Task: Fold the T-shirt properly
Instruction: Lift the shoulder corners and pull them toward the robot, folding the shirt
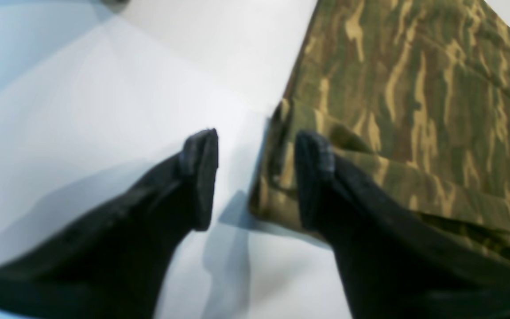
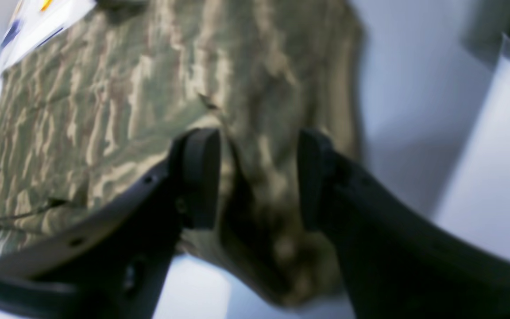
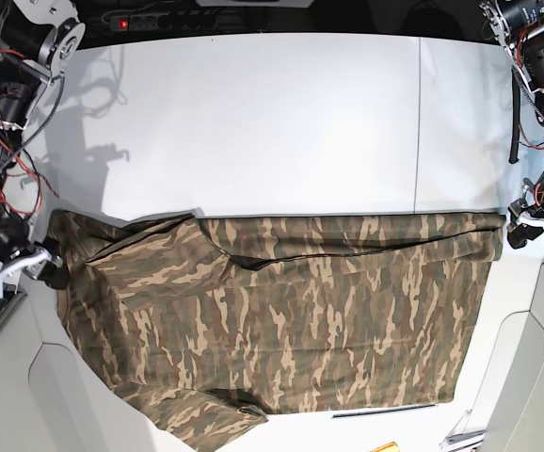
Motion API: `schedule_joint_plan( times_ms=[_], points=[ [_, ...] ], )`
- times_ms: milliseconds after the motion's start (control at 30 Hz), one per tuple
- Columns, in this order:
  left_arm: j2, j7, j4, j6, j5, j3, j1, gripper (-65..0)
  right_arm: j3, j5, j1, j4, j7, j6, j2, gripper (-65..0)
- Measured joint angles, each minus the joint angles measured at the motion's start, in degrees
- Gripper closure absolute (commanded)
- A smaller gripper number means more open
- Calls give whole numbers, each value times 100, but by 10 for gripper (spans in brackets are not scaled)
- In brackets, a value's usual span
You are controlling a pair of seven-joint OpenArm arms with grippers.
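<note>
White and bare at the far side, the worktop [image 3: 272, 122] carries the T-shirt [image 3: 291, 320] along its near half, spread almost flat with one long fold already running across its upper edge. My left hand [image 1: 255, 177] is open, its two fingers apart above the folded corner of the cloth; one finger is over the white surface and the other over the camouflage, and nothing is held between them. My right hand [image 2: 259, 177] is open too, with nothing between its fingers; the shirt's edge lies below them. The step in hand seems to be to take new grips for the next fold. To do it well, I think both hands should catch all layers at the edge, at matching places on each side, and lift together so the fold line remains straight and no wrinkles form.
</note>
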Motion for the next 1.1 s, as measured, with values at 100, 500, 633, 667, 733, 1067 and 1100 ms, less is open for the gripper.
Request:
schedule_joint_plan(
  times_ms=[100,500,633,667,733,1067,1100],
  points=[
    [42,-24,0,-4,-15,0,120,-400,251,127,-326,-2,138,-2,0,-416],
    [133,-1019,-518,-7,275,260,136,-409,116,122,-879,-11,780,-13,-35,-440],
    [133,-1082,-551,-7,210,476,116,-409,-328,129,-879,-11,949,-127,-48,-440],
    [170,-1091,-551,-7,190,483,103,-409,-444,127,-881,-11,986,-127,-48,-440],
    [251,-1130,-551,-33,175,498,103,-409,-649,111,-876,-11,1027,-223,-48,-440],
    [660,-1121,-542,-315,149,503,87,-124,-1045,-42,-861,-11,1128,-402,-52,-293],
    [660,-1104,-549,-313,160,505,90,-43,-1045,-149,-861,-11,1145,-404,-66,-209]
  ],
)
